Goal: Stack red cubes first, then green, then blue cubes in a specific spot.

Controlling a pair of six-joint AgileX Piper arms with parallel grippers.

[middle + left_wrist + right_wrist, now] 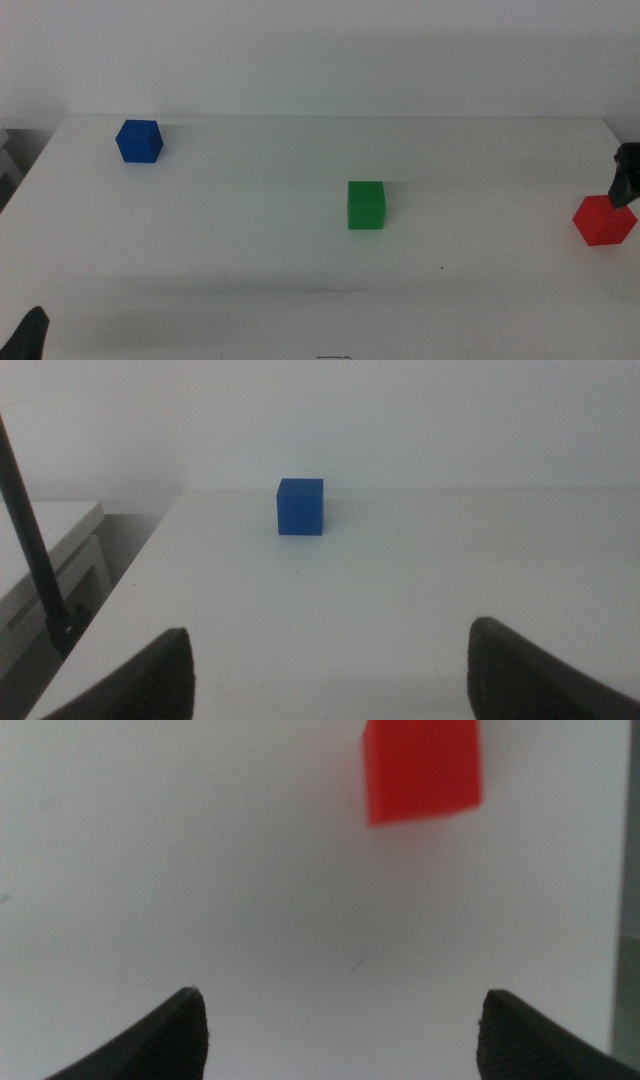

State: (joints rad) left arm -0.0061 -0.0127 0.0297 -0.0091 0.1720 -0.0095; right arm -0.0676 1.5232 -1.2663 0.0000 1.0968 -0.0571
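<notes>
Currently on step one: right gripper point(340, 1020) jaws wide, empty, near red cube point(604, 220) at table's right edge; must descend, straddle it; left gripper point(330, 665) wide, waiting

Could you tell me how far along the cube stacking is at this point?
Nothing is stacked yet: the red cube, green cube and blue cube sit apart on the table. The right gripper, jaws open, is close to the red cube without holding it. The left gripper waits open at the near left corner. All three placements remain.
</notes>
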